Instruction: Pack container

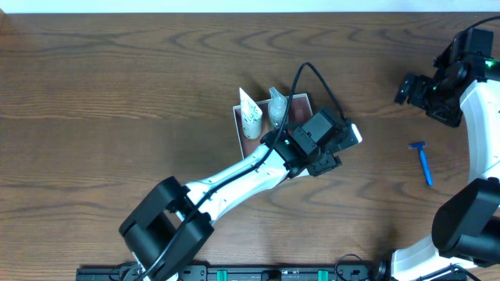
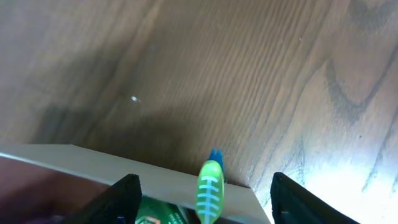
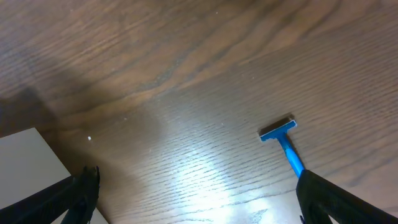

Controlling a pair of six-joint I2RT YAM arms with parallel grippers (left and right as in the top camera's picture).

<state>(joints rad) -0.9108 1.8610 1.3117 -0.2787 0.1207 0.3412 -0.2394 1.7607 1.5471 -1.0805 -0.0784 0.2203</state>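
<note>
overhead / container: the container [image 1: 301,99] is sitting right under the left end effector [image 1: 337,142], which is hanging over its right side, so a good chunk of the box is hiding under the arm

overhead / already inside: a white tube [image 1: 250,115] and a whitish bottle [image 1: 277,109] are lying in the part that's showing, back behind that end effector's wrist

overhead / razor: a blue razor [image 1: 422,162] is lying on the bare tabletop [image 1: 117,78], well apart from the box, on the robot's side of the right end effector [image 1: 408,87]

left wrist / fingers: both fingers [image 2: 127,193] are apart but closing, so this end effector is partly open and isn't gripping anything

left wrist / toothbrush: what I'm reading as a green toothbrush [image 2: 210,186] is sitting in the gap, touching neither finger and poking across the box's white wall

left wrist / green pack: a green pack [image 2: 158,213] is peeking out just inside the wall near the left-hand finger, too cropped to say what it is

right wrist / fingers: these fingers [image 3: 81,193] are gaping, with nothing between them

right wrist / razor: it's lying flat ahead of the end effector, toward the right-hand finger

right wrist / white slab: a white slab [image 3: 31,162] is showing by the left-hand finger, can't tell what it is

progress: I'm guessing it's mostly packed, with tube, bottle and green pack in. The toothbrush is looking only half settled, and the razor is waiting outside.
</note>
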